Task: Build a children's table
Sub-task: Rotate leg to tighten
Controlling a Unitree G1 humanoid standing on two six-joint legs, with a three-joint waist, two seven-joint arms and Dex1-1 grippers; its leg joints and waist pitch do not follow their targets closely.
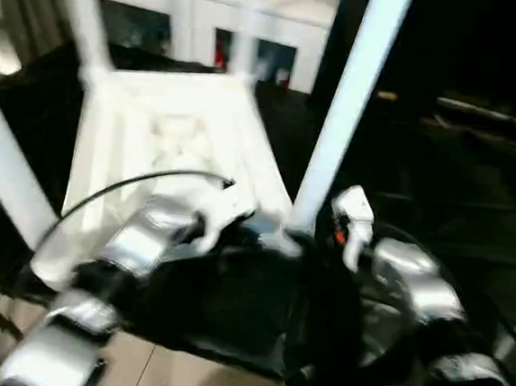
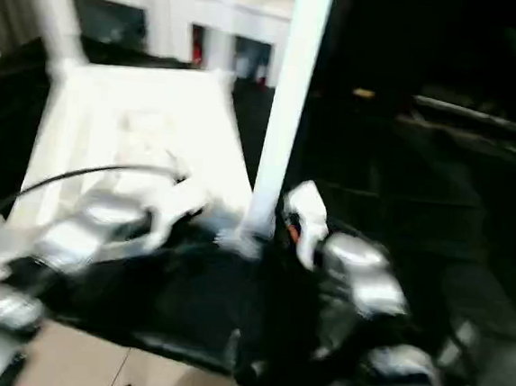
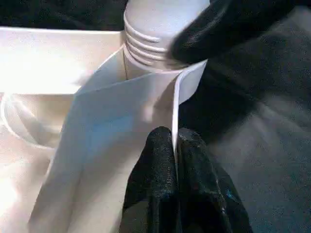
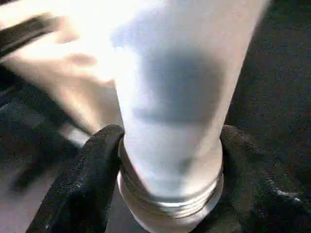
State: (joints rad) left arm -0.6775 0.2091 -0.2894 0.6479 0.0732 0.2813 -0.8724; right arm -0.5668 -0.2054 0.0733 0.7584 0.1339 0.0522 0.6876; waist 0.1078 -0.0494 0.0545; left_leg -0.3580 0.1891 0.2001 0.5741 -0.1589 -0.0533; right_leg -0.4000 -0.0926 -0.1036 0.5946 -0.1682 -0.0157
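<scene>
The children's table point(image 1: 154, 139) lies upside down on a dark cloth point(image 1: 256, 319), ribbed underside up, with legs already standing in its other corners. The step in hand is seating a leg in the corner socket point(image 3: 146, 92) nearest the robot.

That leg point(image 1: 346, 110) stands upright in the socket, its threaded base point(image 3: 146, 46) partly above the socket's rim, so by my judgement it is not yet fully screwed home.

The right tool point(image 4: 165, 194) straddles the leg just above the threads, one black finger point(image 4: 82, 184) on each side and touching it; its jaws stand fairly wide, closed around the leg.

The left tool point(image 3: 175, 160) is pinched shut on the thin edge wall of the table just beside the socket, steadying the top.

The next move likely calls for turning the leg about its own axis, keeping it upright over the socket while the left tool keeps the top from swivelling. A tilted leg could cross the threads.
</scene>
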